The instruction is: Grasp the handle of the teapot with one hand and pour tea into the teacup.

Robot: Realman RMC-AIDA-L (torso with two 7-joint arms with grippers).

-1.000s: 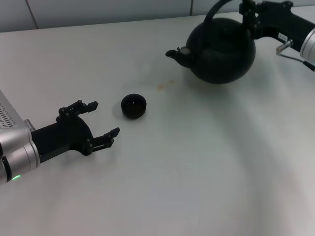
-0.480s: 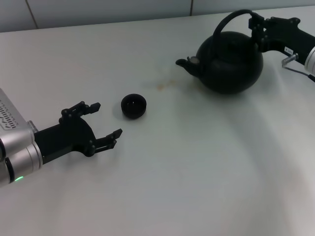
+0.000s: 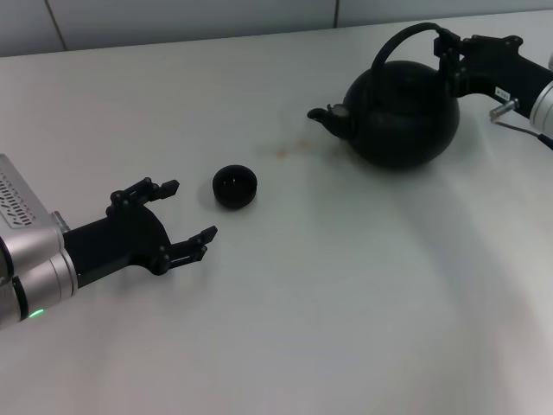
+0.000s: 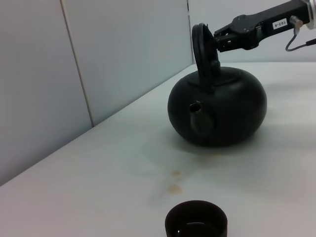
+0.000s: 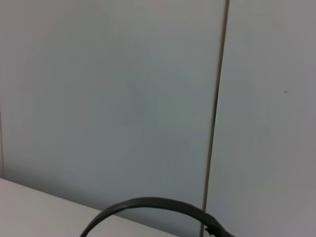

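Observation:
The round matte-black teapot (image 3: 404, 111) stands upright at the far right of the white table, its stubby spout pointing left toward the teacup. My right gripper (image 3: 449, 52) is shut on the right end of the arched handle (image 3: 399, 39). The left wrist view shows the same grip: the right gripper (image 4: 220, 39) on the handle (image 4: 203, 54) above the teapot (image 4: 217, 113). The small black teacup (image 3: 235, 187) sits left of centre, well apart from the pot, and also appears as the teacup (image 4: 196, 222). My left gripper (image 3: 188, 209) is open, just left of the cup.
A faint brownish stain (image 3: 281, 153) marks the table between cup and pot. A pale panelled wall (image 5: 148, 98) runs behind the table's far edge. A cable (image 3: 518, 125) hangs by the right wrist.
The teapot has come down and shifted slightly right, still held by the right gripper. The left gripper edged a little toward the cup and stayed open.

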